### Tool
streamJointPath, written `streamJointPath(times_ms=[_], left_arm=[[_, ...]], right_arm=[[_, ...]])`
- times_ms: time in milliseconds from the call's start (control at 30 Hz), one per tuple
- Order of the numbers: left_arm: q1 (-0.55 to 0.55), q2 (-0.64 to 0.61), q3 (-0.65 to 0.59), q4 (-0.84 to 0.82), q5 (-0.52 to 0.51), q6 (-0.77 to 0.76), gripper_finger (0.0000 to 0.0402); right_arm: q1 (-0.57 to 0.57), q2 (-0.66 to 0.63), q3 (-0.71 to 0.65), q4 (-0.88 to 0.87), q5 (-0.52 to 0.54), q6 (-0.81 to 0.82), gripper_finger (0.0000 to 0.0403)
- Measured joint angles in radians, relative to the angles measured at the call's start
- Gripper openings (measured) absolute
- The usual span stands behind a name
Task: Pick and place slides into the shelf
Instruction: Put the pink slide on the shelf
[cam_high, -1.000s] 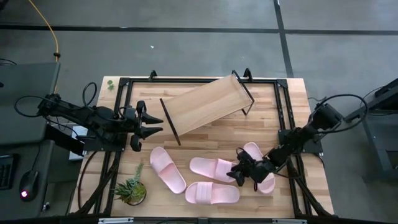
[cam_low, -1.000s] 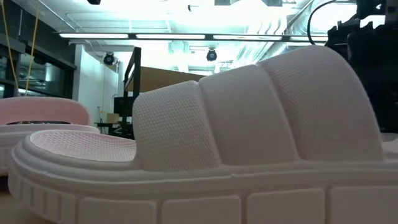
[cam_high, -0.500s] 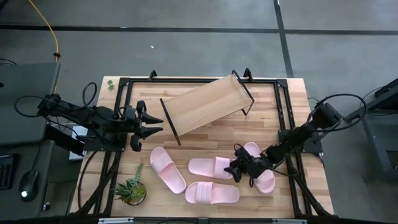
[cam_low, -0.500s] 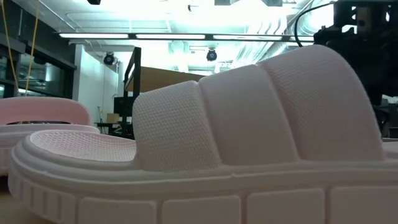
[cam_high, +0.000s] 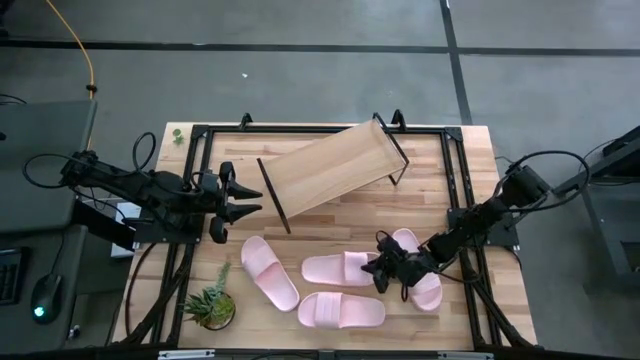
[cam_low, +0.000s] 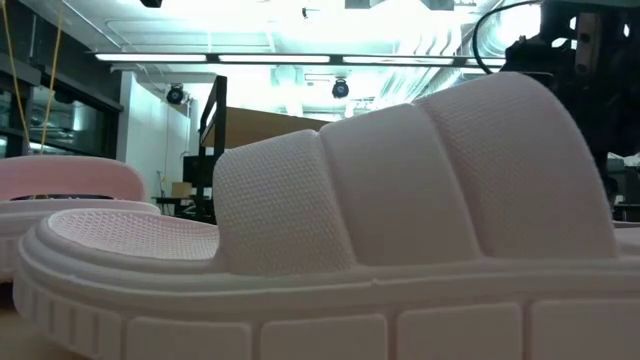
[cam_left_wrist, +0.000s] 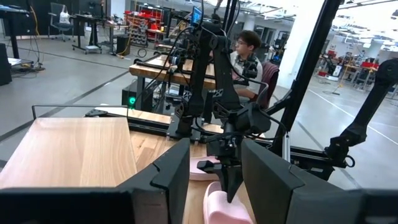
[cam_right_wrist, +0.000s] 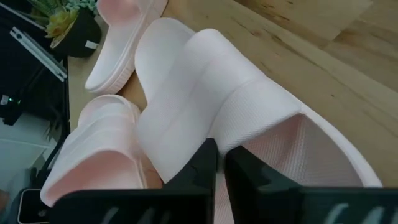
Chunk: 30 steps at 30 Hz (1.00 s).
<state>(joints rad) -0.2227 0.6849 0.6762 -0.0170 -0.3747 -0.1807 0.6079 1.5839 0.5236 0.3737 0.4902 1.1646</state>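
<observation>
Four light-pink slides lie flat on their soles on the tabletop: one at the left, one in the middle, one near the front edge and one at the right. The shelf, a slanted light-wood board on a black frame, stands behind them. My right gripper sits low at the middle slide's strap end and is shut on it. My left gripper hangs open above the table, left of the shelf, holding nothing. In the low view the front slide hides the grip. My right gripper pinches the middle slide's strap at its edge, the one that faces the table's right. One finger lies on the strap's outer side, the other in the opening under it. The fingers slant down from the right. The slide rests on the table.
A small potted plant stands at the front left corner. A black frame runs round the tabletop. Bare wood lies between the slides and the shelf. A person sits in the room beyond the table.
My right gripper has crept a little toward the table's left, rolled slightly and shut on the middle slide's strap. The slides still lie on the table.
</observation>
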Motion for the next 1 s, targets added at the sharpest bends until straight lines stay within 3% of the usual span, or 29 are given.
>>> streamJointPath(times_ms=[667,1000], left_arm=[[0.000,0.000,0.000,0.000,0.000,0.000,0.0129],[0.000,0.000,0.000,-0.001,0.000,0.000,0.0129]], right_arm=[[-0.019,-0.009,0.000,-0.004,-0.036,-0.042,0.0001],[-0.088,-0.157,-0.001,-0.085,-0.081,-0.153,0.0001]])
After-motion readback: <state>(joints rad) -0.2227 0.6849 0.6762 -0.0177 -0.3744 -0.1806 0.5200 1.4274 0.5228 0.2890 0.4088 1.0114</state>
